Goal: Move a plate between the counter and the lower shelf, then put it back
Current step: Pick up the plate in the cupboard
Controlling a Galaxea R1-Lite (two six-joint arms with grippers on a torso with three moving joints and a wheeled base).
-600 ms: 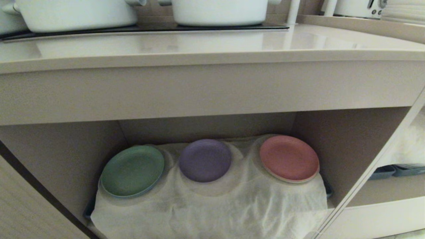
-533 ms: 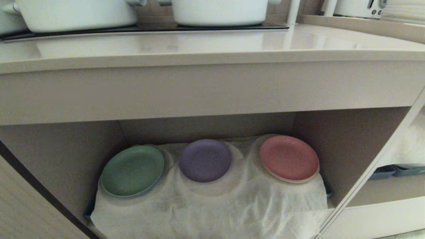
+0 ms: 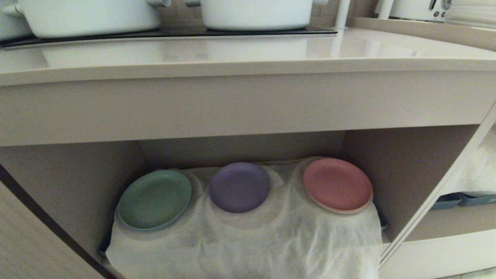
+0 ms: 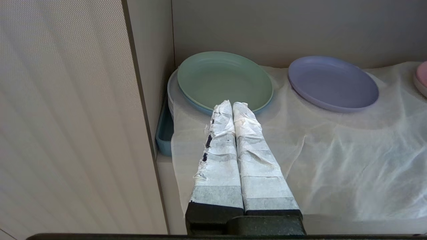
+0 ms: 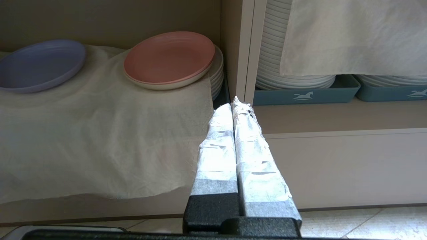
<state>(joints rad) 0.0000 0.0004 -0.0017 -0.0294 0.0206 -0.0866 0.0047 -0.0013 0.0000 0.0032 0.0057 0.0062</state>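
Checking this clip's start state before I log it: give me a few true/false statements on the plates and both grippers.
1. The purple plate lies between the green plate and the pink plate. True.
2. The purple plate is on the counter. False: it rests on the white cloth in the lower shelf.
3. The left gripper is shut and holds nothing. True.
4. The right gripper grips the pink plate. False: its fingers are shut on nothing, away from the plate.
5. White pots stand on the counter. True.
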